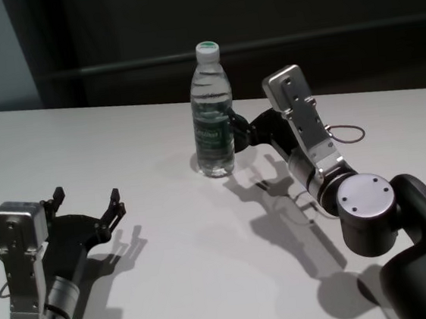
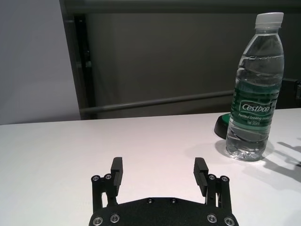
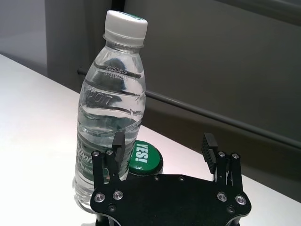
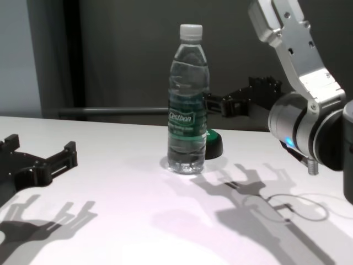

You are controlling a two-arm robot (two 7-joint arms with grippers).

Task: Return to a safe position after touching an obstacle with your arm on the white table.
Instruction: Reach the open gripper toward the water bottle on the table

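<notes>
The obstacle, a tall clear water bottle (image 1: 213,114) (image 4: 188,105) with a white cap and green label, stands upright on the white table (image 1: 172,278) near its far middle. My right gripper (image 1: 239,130) (image 3: 163,147) hovers open just right of the bottle at label height. One of its fingers (image 3: 118,147) overlaps the bottle's (image 3: 110,117) side; whether it touches cannot be told. Nothing lies between the jaws. My left gripper (image 1: 88,208) (image 2: 159,172) rests open and low over the table at the near left, far from the bottle (image 2: 254,94).
A low black-and-green round puck (image 3: 143,157) (image 4: 212,144) (image 2: 222,126) sits on the table right behind the bottle. A thin cable loop (image 1: 346,133) hangs off the right forearm. A dark wall with a horizontal rail (image 2: 155,101) runs behind the table's far edge.
</notes>
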